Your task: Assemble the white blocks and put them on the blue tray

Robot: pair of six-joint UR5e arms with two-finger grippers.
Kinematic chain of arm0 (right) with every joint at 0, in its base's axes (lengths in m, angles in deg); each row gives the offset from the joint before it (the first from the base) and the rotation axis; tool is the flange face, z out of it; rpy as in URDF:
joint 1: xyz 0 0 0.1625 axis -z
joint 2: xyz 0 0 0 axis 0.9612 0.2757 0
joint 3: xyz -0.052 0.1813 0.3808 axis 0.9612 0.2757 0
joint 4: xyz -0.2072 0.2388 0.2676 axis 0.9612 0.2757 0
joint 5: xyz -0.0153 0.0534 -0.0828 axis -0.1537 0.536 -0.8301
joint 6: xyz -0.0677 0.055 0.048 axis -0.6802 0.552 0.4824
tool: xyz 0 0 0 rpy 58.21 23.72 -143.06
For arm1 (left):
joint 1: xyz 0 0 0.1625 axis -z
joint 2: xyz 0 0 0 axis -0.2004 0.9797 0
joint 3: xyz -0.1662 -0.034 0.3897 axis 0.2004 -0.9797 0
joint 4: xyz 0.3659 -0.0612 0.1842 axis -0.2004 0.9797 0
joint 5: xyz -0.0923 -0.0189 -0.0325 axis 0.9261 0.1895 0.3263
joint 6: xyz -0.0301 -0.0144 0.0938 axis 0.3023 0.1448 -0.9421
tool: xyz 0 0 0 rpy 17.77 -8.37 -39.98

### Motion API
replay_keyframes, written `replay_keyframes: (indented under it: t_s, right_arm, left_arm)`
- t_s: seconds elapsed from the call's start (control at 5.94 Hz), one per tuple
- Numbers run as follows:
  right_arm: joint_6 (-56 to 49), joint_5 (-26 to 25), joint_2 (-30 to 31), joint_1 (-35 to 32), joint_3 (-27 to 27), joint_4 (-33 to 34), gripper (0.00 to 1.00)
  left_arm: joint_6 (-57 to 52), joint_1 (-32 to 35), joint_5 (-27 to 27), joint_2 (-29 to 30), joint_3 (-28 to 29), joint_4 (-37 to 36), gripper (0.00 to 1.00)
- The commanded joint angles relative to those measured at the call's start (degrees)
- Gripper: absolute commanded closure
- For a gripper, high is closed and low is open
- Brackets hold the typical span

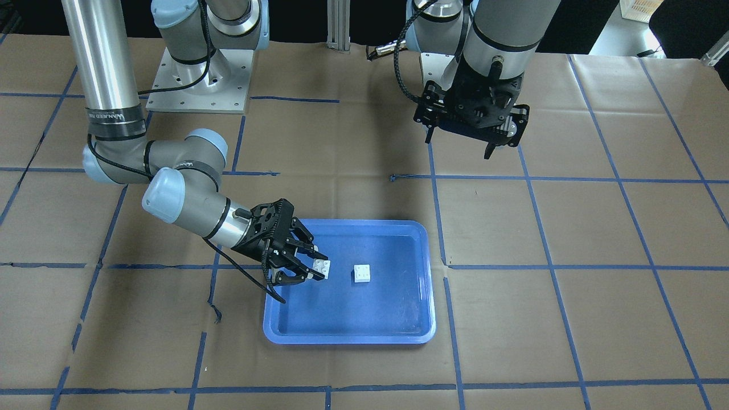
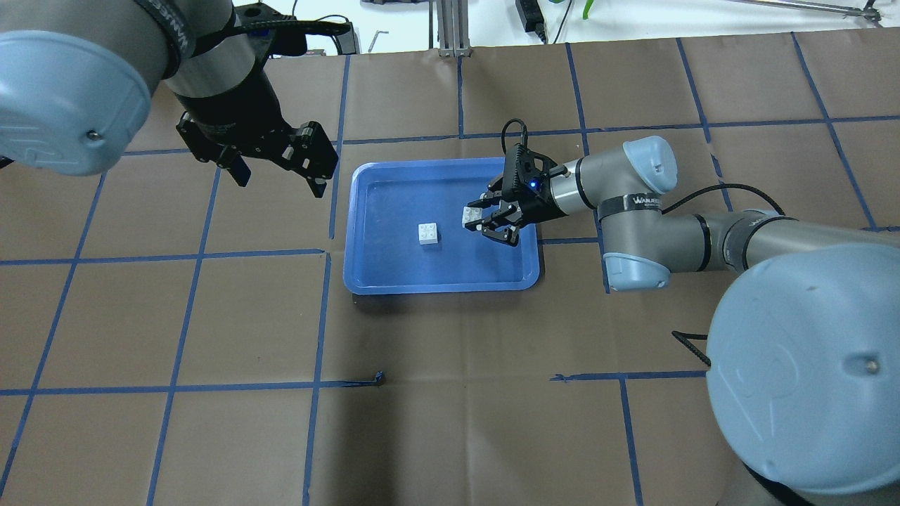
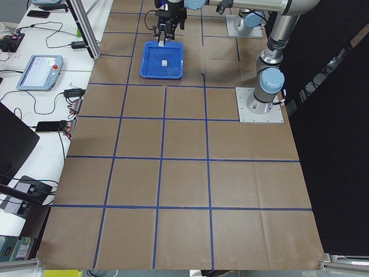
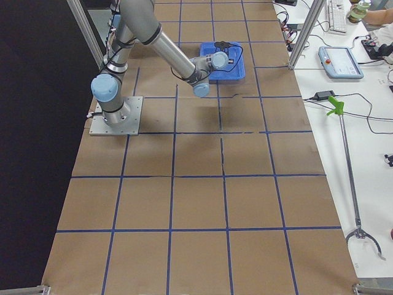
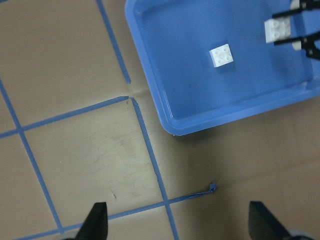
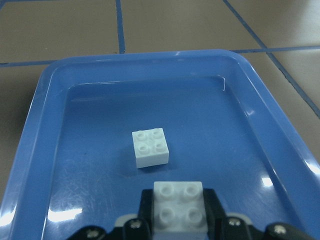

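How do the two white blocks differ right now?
The held block is clamped in the right gripper; the loose block lies free, touched by nothing. The held block is near the side of the blue tray toward the right arm; the loose block sits near its middle. Both are white four-stud squares, studs up, apart and unjoined.

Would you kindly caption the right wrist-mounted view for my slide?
Right tool grips one white block over the blue tray; the second white block lies studs-up on its floor ahead.

The right arm reaches down at a slant, right gripper clamped on a block. The left gripper hangs high, pointing down, fingers spread wide.
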Motion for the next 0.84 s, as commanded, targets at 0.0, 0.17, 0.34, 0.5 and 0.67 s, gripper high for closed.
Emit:
replay_keyframes:
  t_s: [0.0,0.17,0.34,0.5,0.67]
  right_arm:
    - [0.32,0.08,-1.66,-0.61,-0.26,2.06,0.66]
    - [0.32,0.08,-2.01,-0.61,0.08,2.06,0.66]
    - [2.75,-0.01,-2.18,-0.96,1.31,2.06,0.66]
    - [3.3,-0.79,-3.58,-2.36,3.15,2.06,0.66]
    - [3.39,-0.89,-4.55,-2.72,3.95,2.06,0.66]
  left_arm:
    - [4.26,-0.15,0.07,-0.26,-0.92,-0.78,0.01]
    - [4.25,-0.24,0.08,-0.09,-1.02,-3.14,0.01]
    - [4.25,-0.41,0.16,0.0,-1.02,-3.25,0.01]
    - [4.17,-0.5,0.16,0.0,-1.02,-3.25,0.01]
    - [4.25,-0.5,0.16,0.35,-1.1,-4.47,0.01]
